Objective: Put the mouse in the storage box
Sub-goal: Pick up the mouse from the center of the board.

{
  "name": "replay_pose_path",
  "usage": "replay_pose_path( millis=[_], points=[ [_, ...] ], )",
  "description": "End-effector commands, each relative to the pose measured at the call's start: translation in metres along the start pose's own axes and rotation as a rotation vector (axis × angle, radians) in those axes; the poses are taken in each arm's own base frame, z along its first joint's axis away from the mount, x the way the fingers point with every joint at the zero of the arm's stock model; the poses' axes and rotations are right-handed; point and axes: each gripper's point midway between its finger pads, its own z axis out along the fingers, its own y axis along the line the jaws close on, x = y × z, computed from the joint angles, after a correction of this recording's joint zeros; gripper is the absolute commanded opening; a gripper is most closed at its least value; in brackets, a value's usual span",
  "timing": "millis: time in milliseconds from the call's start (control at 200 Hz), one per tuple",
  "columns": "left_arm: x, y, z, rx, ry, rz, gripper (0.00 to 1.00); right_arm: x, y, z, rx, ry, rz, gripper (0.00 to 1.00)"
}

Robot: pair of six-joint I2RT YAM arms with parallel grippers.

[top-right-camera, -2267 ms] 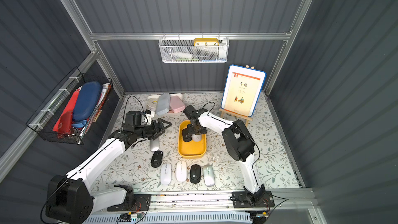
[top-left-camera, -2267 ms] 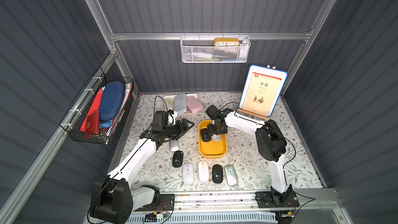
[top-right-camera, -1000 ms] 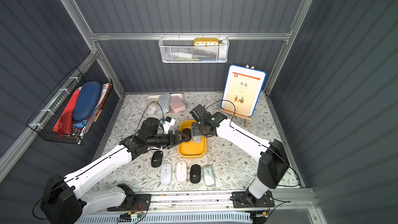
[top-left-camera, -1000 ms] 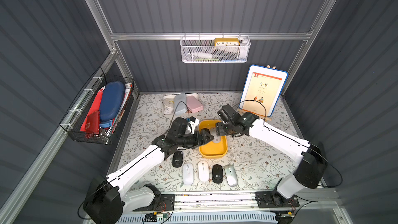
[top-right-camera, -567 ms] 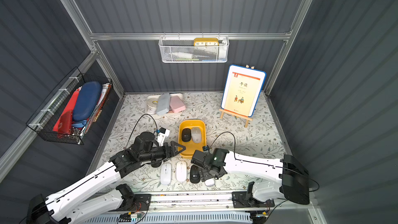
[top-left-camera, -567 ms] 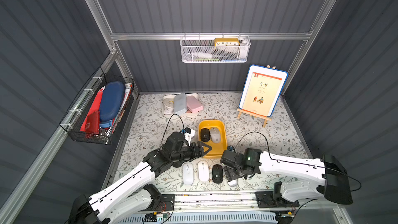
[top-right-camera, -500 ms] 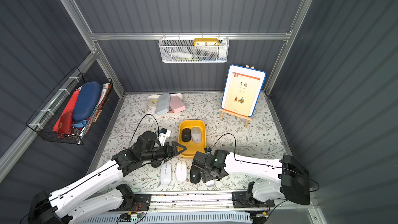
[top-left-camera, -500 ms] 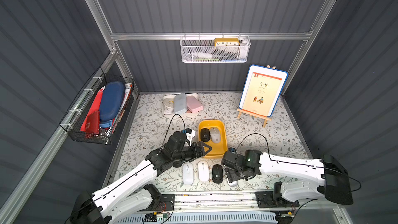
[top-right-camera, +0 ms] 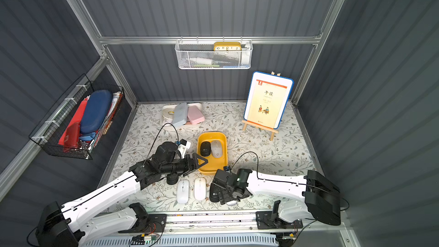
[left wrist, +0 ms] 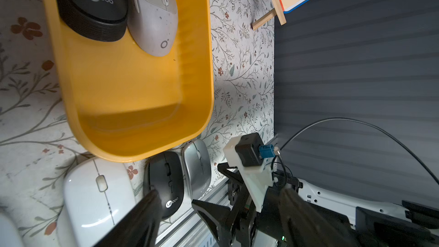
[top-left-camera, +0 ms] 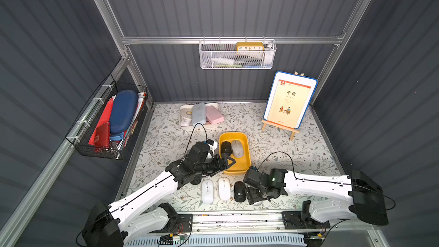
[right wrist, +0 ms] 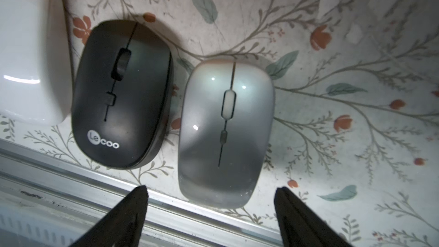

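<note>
Right wrist view: my right gripper (right wrist: pixel 211 190) has its fingers spread wide and holds nothing. The silver mouse (right wrist: pixel 225 127) lies on the floral mat just ahead of them, centred on the gap. It is smooth and grey-silver, with a pale scroll wheel and no writing I can make out. Just beside it sits a black mouse (right wrist: pixel 121 96) marked "Lecoo" in white. Beyond that, a white mouse (right wrist: pixel 28 55) is cut off by the frame edge. In both top views this gripper hides nearly all of the silver mouse. My left gripper (left wrist: pixel 219 192) is also wide and empty, hanging by the near end of the storage box (left wrist: pixel 133 79). This yellow bin holds a second black mouse (left wrist: pixel 92 3), also marked "Lecoo", and a pale speckled mouse (left wrist: pixel 152 13). Far beyond, the book (top-left-camera: pixel 288 102) on its easel reads "午读".
</note>
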Motion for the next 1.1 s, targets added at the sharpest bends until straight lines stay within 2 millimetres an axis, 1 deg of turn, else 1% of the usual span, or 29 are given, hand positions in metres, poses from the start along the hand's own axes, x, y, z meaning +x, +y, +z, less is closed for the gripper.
replay_pose_path(
  millis=[0,75,130,155,205,260,305,345,460,635,700,830,911,1026,1091],
  points=[
    [-0.006,-0.011,-0.002,0.019,-0.009,0.043,0.81,0.006,-0.010,0.008,0.068,0.055,0.001,0.88],
    [-0.007,-0.015,-0.001,0.034,-0.014,0.047,0.81,0.009,-0.010,0.014,0.091,0.093,-0.012,0.88],
    [-0.004,-0.019,0.001,0.064,0.008,0.060,0.79,0.009,-0.010,0.019,0.098,0.101,-0.009,0.88],
    [-0.002,-0.018,0.001,0.065,0.016,0.060,0.79,0.008,-0.010,0.020,0.094,0.102,-0.004,0.88],
    [0.001,-0.009,0.002,0.030,0.026,0.041,0.79,0.008,-0.011,0.023,0.088,0.101,0.011,0.87],
    [0.006,0.007,0.003,-0.034,0.039,0.011,0.80,0.005,-0.013,0.024,0.087,0.089,0.031,0.86],
    [0.010,0.016,0.003,-0.066,0.049,-0.005,0.80,0.002,-0.016,0.024,0.087,0.076,0.048,0.84],
    [0.011,0.020,0.003,-0.079,0.047,-0.012,0.80,0.000,-0.019,0.023,0.089,0.063,0.060,0.81],
    [0.009,0.017,0.001,-0.063,0.031,-0.020,0.81,-0.004,-0.021,0.023,0.082,0.034,0.053,0.73],
    [0.004,0.012,0.000,-0.070,0.022,0.003,0.82,0.003,-0.021,0.030,0.104,0.096,0.030,0.71],
    [0.002,0.011,0.001,-0.068,0.021,0.008,0.82,0.002,-0.020,0.033,0.110,0.102,0.010,0.69],
    [0.000,0.008,0.001,-0.071,0.023,0.018,0.82,-0.003,-0.020,0.032,0.142,0.109,-0.021,0.72],
    [-0.001,0.007,-0.001,-0.074,0.014,0.024,0.82,-0.004,-0.018,0.032,0.132,0.103,-0.021,0.67],
    [-0.004,0.005,-0.005,-0.078,-0.001,0.022,0.82,-0.009,-0.016,0.024,0.118,0.075,-0.012,0.60],
    [-0.007,0.004,-0.007,-0.087,-0.017,0.022,0.82,-0.013,-0.017,0.017,0.121,0.047,-0.009,0.60]
  ],
)
